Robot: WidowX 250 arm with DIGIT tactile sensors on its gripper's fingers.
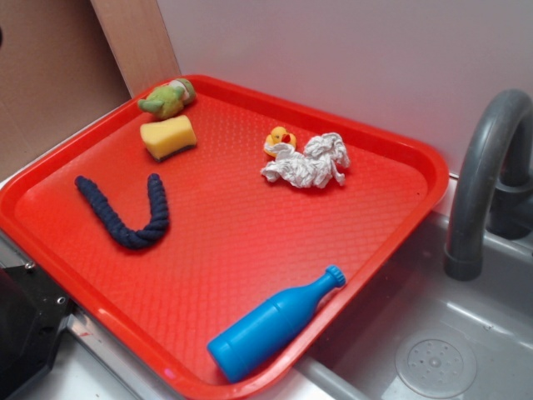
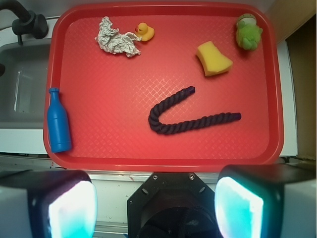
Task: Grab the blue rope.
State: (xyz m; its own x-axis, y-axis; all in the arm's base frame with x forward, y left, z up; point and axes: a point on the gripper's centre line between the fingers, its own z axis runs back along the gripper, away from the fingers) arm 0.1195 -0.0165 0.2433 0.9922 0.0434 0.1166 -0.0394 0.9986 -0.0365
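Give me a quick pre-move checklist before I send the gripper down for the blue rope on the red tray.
1. Target located: the blue rope lies bent in a V on the red tray. Ok.
2. Rope free of neighbours: the yellow sponge is the closest and sits apart from it. Ok.
3. No mix-up: the blue bottle lies near the tray's edge on the sink side, far from the rope. Ok.
4. Gripper open: both fingers stand wide apart with nothing between them. Ok.
5. Alignment: in the wrist view the rope's bend sits roughly above the gripper's middle, still some way off. Ok, judged loosely.
6. Height above the tray: still well above it.
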